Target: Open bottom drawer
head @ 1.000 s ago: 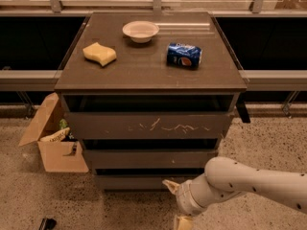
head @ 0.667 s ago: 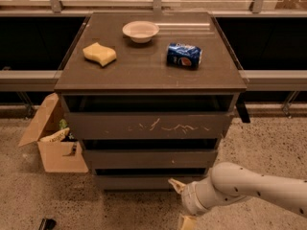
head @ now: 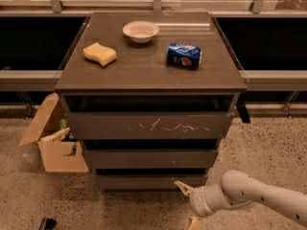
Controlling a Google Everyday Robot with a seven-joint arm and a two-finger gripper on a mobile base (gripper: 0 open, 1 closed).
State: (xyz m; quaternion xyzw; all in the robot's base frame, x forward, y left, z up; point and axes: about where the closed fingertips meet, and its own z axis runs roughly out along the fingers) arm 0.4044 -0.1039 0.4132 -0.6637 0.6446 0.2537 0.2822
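Far left, on the speckled floor (head: 29, 195): an open brown cardboard box (head: 60, 157) with odds and ends inside, just beside the dark grey-brown wooden cabinet (head: 144, 75). On the cabinet top, left to right: a yellow wavy-edged sponge (head: 100, 54), a shallow white bowl (head: 140, 31) further back, a blue soda can (head: 184, 55) lying on its side. Below, three handleless fronts stacked, the tallest scratched white. Lowest of all, close to the floor, the slim, plain, dark grey-brown bottom drawer (head: 144, 181), apparently not yet pulled out.

Right of centre, low down: the two-finger gripper (head: 188, 204) on its white rounded arm (head: 249, 195), in front of the drawer's right end. Fingers (head: 182, 186) spread wide, holding nothing. Upper tip in front of the drawer's face, right of its middle, contact impossible to tell; lower tip near the bottom of the view.

Since a second ago: slid a little to the right along the front, arm drawn rightward too; drawer front exactly where it was. So no pull begun; by the look of it, lining up for a hold at the front's edge. With no handle, probably necessary to hook a finger over or under an edge before drawing straight back.
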